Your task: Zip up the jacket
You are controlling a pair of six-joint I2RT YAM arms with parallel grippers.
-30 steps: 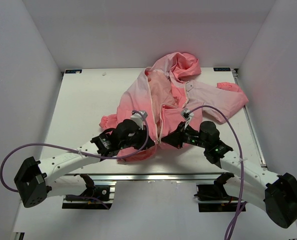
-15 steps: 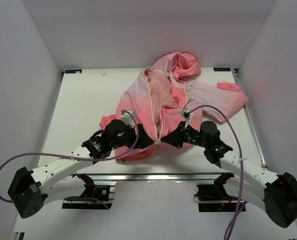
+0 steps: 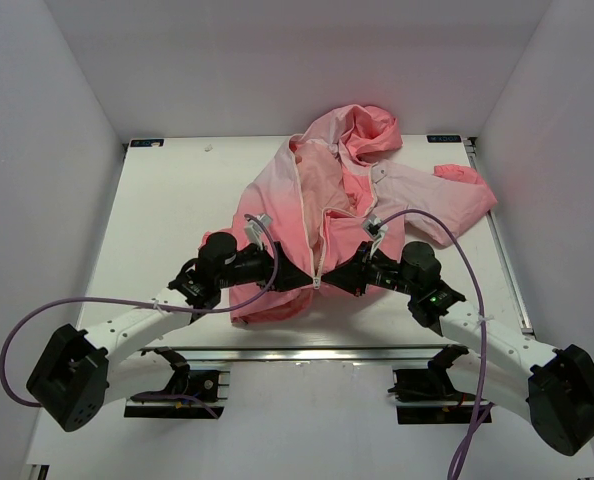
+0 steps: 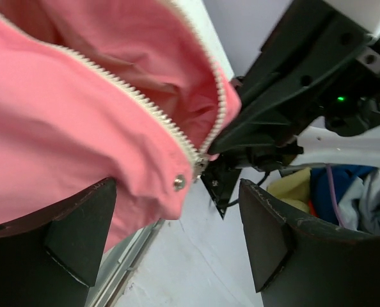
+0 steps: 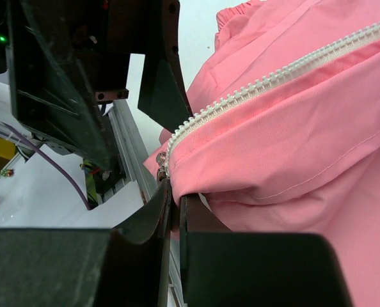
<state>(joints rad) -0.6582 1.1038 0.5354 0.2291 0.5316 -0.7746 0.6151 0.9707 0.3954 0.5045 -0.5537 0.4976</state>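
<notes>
Jacket (image 3: 307,190): lies on the white table (image 3: 157,220), right of centre; hood at the far edge, hem toward the arm bases, one sleeve stretched out to the right.
Colour: pale pink in the upper part, coral at the hem.
Zipper (image 5: 267,83): white teeth. The two rows meet at the hem and part from there upward, so the front is open.
Metal piece (image 4: 199,167): small, at the foot of the teeth. Slider or end stop, cannot tell.
Snap (image 4: 179,183): metal stud on the hem corner, just beside the metal piece.
Left gripper (image 4: 177,211): jaws spread wide, one finger on each side of the hem corner that carries the snap. No contact with the cloth is seen.
Right gripper (image 5: 175,204): fingers pressed together, pinching the hem edge at the foot of the teeth.
Relation of grippers: tips face each other across the zipper foot, near but apart, at the jacket's near edge.
Rail (image 5: 123,141): aluminium profile along the near table edge, below the hem.
Cables (image 3: 37,310): purple, one looping from each arm.
</notes>
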